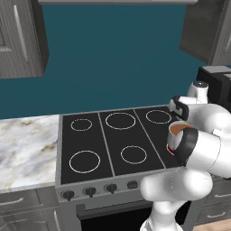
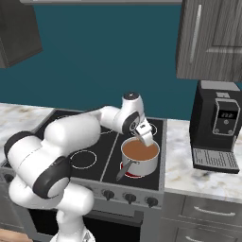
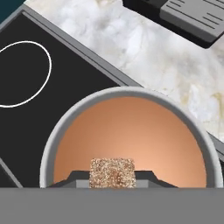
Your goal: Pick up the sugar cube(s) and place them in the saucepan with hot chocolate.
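Observation:
In the hand view, a speckled tan sugar cube (image 3: 112,173) sits pinched between my two dark fingertips (image 3: 76,178), so the gripper (image 3: 112,178) is shut on it. Directly beneath the cube lies the round silver saucepan (image 3: 127,92), full of brown hot chocolate (image 3: 135,135). From the right base view, the gripper (image 2: 145,137) hangs just above the back rim of the saucepan (image 2: 140,164), which stands on the stove's front right burner with its grey handle (image 2: 124,171) pointing forward. In the left base view my arm hides most of the saucepan (image 1: 177,130).
The black stovetop (image 1: 108,140) has several ringed burners and a row of knobs (image 2: 130,198) along its front. A black coffee machine (image 2: 220,125) stands on the marble counter (image 2: 186,175) to the right of the pan. Dark cabinets (image 2: 210,40) hang overhead.

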Motion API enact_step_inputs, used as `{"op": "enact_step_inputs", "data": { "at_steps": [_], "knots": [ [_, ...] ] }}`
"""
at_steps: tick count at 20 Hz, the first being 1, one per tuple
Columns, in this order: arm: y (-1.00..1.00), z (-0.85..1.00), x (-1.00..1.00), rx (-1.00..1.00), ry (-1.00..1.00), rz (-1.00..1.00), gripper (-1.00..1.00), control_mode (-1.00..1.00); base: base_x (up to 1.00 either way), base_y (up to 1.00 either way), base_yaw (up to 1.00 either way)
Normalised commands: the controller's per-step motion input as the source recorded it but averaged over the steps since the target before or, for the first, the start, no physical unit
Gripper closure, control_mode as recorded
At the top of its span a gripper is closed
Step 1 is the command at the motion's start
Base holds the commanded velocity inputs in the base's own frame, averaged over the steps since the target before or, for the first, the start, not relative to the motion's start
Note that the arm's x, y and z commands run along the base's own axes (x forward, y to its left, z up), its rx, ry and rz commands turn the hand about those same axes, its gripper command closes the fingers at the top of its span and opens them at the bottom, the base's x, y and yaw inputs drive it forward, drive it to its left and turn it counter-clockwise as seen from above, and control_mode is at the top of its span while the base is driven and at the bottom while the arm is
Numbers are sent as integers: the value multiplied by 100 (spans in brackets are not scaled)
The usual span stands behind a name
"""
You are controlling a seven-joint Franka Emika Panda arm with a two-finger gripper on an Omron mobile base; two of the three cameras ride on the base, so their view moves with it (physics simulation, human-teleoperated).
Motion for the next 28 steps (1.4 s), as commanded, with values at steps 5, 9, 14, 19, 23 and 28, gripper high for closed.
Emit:
{"op": "enact_step_inputs", "data": {
  "at_steps": [5, 9, 14, 19, 23, 28],
  "knots": [
    [-9, -46, 16, 3, 7, 0, 100, -100, 0, 0, 0],
    [0, -23, 6, 1, 1, 0, 100, -100, 0, 0, 0],
    [0, -4, 0, 0, 0, 0, -100, -100, 0, 0, 0],
    [0, -7, 0, 0, 0, 0, -100, -100, 0, 0, 0],
    [0, -4, 0, 0, 0, 0, -100, -100, 0, 0, 0],
    [0, 0, 0, 0, 0, 0, -100, -100, 0, 0, 0]
  ]
}}
